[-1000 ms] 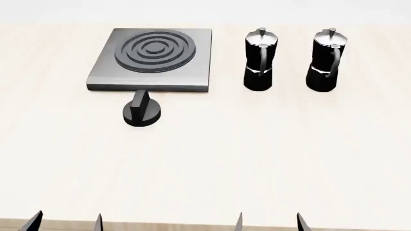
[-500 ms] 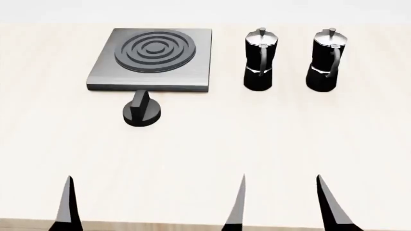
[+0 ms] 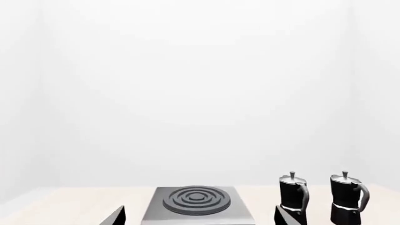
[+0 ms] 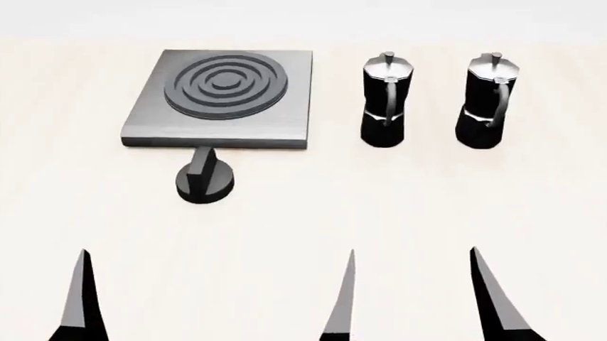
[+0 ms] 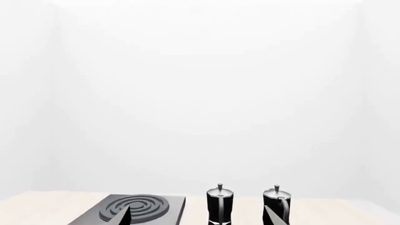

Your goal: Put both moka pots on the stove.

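Change: over the last second the finger blades have risen from the near edge of the head view into plain sight, and the view itself has tipped slightly, so the stove and pots sit a touch lower in it. Nothing on the table has moved.
Left gripper [image 4: 142, 305]: only one blade shows in the head view, at the near left; the left wrist view shows two tips well apart, so it is spread and holds nothing.
Right gripper [image 4: 417, 302]: two blades at the near right, wide apart, empty.
Pots: left pot [image 4: 385, 99] and right pot [image 4: 490, 99] stand upright at the far right of the table [image 4: 399, 206], side by side but apart, handles toward the near side.
Stove [image 4: 220, 96]: far left, rings bare, just left of the left pot with a gap between.
Knob [image 4: 205, 181]: just near of the stove's front edge.
Meaning: my reading is that the reach has only begun; both arms are well short of the pots, and neither pot is on the stove yet.
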Robot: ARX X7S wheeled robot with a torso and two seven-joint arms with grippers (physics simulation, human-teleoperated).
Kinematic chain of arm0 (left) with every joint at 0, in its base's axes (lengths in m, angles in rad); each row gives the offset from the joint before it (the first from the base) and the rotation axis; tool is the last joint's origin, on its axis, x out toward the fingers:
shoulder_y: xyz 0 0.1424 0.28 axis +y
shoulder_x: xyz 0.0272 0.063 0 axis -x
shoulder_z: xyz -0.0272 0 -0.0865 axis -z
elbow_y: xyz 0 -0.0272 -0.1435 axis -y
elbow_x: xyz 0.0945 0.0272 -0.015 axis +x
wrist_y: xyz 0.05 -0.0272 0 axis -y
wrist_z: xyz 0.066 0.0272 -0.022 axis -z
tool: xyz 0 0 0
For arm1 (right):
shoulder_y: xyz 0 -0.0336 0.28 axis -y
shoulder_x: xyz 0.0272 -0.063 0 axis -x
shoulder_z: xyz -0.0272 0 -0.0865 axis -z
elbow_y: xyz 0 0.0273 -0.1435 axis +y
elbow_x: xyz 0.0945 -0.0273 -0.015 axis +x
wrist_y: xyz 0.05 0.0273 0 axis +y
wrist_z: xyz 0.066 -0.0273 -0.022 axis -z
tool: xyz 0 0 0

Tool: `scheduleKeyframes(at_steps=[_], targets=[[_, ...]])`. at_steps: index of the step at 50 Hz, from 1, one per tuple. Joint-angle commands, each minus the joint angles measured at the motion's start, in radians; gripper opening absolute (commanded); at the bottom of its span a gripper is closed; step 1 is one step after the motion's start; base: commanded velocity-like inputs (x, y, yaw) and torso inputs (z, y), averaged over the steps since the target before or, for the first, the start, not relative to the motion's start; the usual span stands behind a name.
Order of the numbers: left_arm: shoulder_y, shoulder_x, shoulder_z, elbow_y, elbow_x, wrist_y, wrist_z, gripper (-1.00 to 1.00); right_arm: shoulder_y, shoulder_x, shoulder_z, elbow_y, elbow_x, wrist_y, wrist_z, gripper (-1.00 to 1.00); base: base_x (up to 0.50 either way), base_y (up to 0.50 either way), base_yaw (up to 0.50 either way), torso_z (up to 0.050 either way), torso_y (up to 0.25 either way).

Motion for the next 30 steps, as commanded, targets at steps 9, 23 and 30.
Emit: scheduleKeyframes(at_steps=[9, 23, 30], targets=[[0.001, -0.017, 0.015, -0.009, -0.011, 0.009, -0.017, 1.00, 0.000, 0.015, -0.012, 0.024, 0.011, -0.020, 0.016, 1.00, 0.25, 0.00, 0.00, 0.000, 0.000], [-0.002, -0.028, 0.026, 0.000, -0.010, 0.005, -0.034, 1.00, 0.002, 0.025, -0.016, 0.024, 0.020, -0.021, 0.027, 1.00, 0.25, 0.00, 0.00, 0.000, 0.000], [-0.005, -0.035, 0.028, 0.015, -0.013, -0.007, -0.042, 1.00, 0.008, 0.033, -0.021, 0.011, 0.025, -0.001, 0.031, 1.00, 0.25, 0.00, 0.00, 0.000, 0.000]])
